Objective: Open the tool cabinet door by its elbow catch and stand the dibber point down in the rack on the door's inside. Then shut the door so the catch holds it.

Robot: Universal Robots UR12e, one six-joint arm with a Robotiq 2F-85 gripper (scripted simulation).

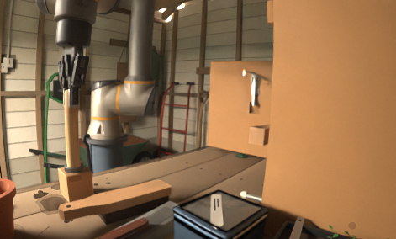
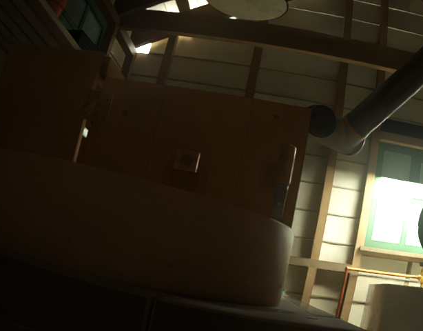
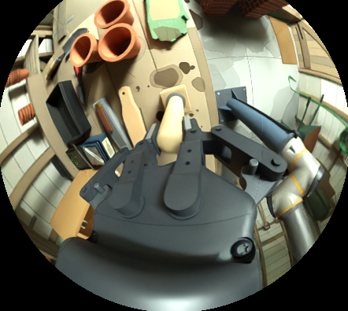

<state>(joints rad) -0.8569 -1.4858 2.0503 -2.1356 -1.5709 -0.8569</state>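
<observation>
The dibber's point is hidden inside a small wooden block (image 1: 75, 184) on the bench, where the dibber (image 1: 72, 132) stands upright at the left. My gripper (image 1: 72, 90) comes straight down on the top of its pale wooden handle (image 3: 170, 128), and its fingers are closed on both sides of it. The cabinet door (image 1: 239, 107) stands open to the right, with the metal elbow catch (image 1: 253, 87) near its top and the small box-shaped rack (image 1: 259, 135) on its inside face. The cabinet body (image 1: 339, 113) fills the right foreground.
A wooden-backed brush (image 1: 114, 202) lies on the bench just in front of the block. A dark box with a glass top (image 1: 219, 214) sits nearer the cabinet. Terracotta pots (image 3: 105, 32) and a green bag (image 3: 167, 14) stand at the bench's far left end.
</observation>
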